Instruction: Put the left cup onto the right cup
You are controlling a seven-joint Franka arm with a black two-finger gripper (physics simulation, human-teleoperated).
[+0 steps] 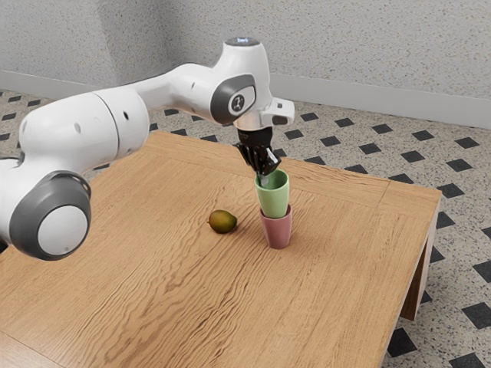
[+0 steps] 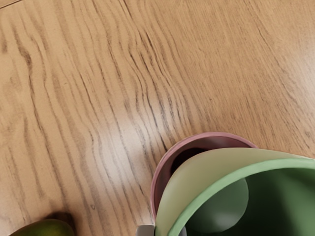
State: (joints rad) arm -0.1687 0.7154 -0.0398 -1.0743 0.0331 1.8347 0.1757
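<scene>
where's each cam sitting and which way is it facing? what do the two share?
Exterior view: off to the arm's side, above table height, looking down across the wooden table. It shows the white arm coming in from the view's left and the gripper pinching the green cup at its rim.
Wrist view: on the hand, looking down past the green cup onto the pink cup and tabletop. A grey piece at the lower edge may be part of the hand.
Shared: green cup held just above pink cup, greenish fruit beside them, table.
</scene>
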